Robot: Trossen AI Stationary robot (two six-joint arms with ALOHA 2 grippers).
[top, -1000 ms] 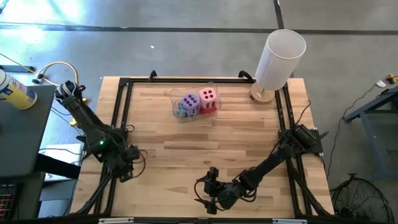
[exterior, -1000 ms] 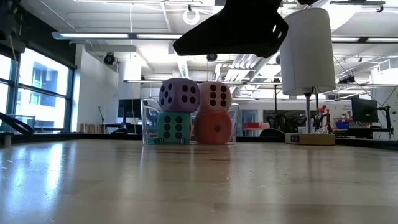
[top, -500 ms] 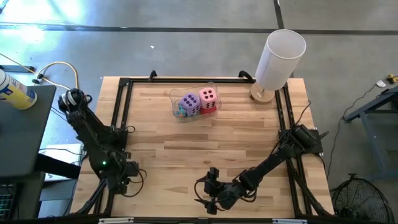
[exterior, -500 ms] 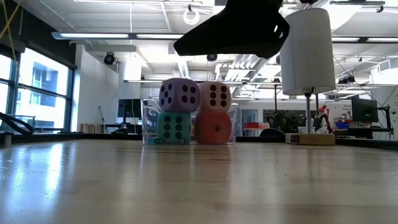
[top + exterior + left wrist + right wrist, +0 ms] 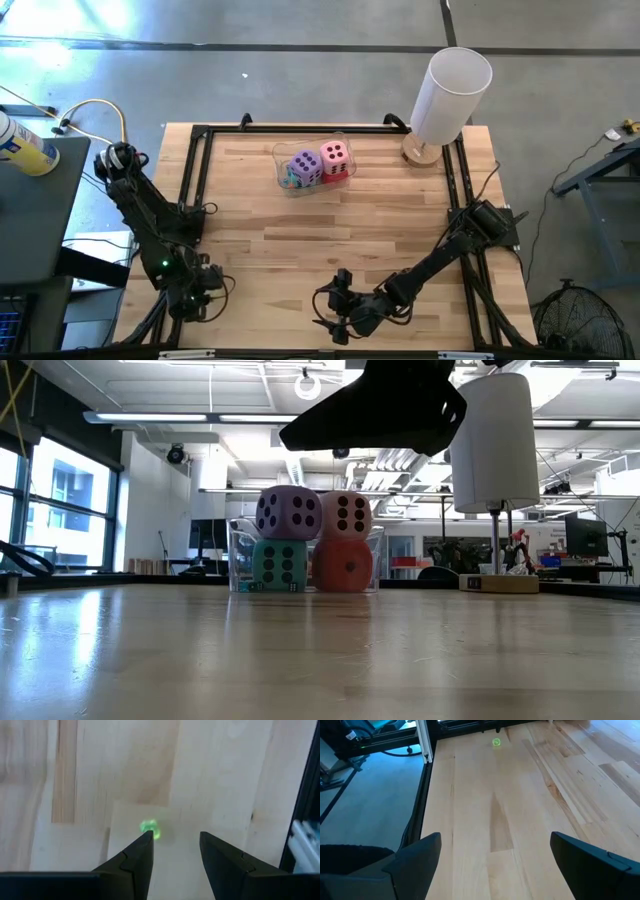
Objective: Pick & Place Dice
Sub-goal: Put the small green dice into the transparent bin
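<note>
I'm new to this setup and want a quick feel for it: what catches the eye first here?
Four bright dice stacked two-high in a clear tub at the table's far middle: purple die on teal die, pink die on red die. A tall white cylinder stands at the far right corner. The right arm rests at the near edge while the left moves down, hands empty.

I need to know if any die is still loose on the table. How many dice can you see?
4, all in the clear container: purple die atop teal die, pink die atop red die. None shows loose on the table.
</note>
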